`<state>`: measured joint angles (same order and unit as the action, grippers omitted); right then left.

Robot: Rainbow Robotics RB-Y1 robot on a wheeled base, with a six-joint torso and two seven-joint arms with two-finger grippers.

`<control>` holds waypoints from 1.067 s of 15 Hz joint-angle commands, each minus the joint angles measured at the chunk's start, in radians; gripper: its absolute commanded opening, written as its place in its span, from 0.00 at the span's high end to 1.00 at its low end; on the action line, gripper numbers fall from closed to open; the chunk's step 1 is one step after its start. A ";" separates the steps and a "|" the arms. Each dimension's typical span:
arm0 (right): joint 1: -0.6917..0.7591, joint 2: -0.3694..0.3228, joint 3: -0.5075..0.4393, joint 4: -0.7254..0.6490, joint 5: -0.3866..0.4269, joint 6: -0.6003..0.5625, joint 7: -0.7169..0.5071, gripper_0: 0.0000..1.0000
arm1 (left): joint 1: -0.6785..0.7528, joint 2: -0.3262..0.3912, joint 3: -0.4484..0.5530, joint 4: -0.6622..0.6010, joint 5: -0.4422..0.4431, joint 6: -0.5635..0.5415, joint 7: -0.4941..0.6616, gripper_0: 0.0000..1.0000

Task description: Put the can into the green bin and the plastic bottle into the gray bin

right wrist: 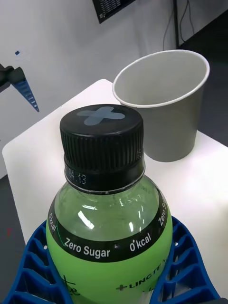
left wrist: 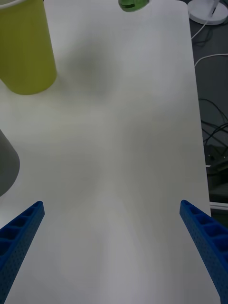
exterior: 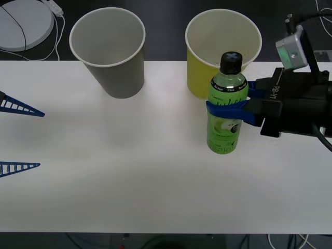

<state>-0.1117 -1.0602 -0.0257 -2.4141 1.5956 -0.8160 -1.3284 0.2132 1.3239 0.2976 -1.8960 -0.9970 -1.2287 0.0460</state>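
Plastic bottle (exterior: 227,104) in right gripper's (exterior: 236,105) clasp

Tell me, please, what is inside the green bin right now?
The green bin shows a pale inner wall and no can, but the plastic bottle, held by the right gripper, covers part of its opening; its bottom is hidden.

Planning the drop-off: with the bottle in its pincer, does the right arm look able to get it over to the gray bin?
Probably yes. The right pincer is shut on the plastic bottle, and the table between it and the gray bin lies bare. The green bin stands behind the bottle, off that path.
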 commanded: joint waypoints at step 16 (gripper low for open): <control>-0.697 0.256 0.171 0.388 0.110 -0.554 -0.074 1.00 | 0.000 0.000 0.000 0.000 0.000 0.000 0.000 0.00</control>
<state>-0.7893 -0.8205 0.1359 -2.0337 1.6822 -1.3604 -1.4010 0.2132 1.3238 0.2976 -1.8960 -0.9971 -1.2287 0.0460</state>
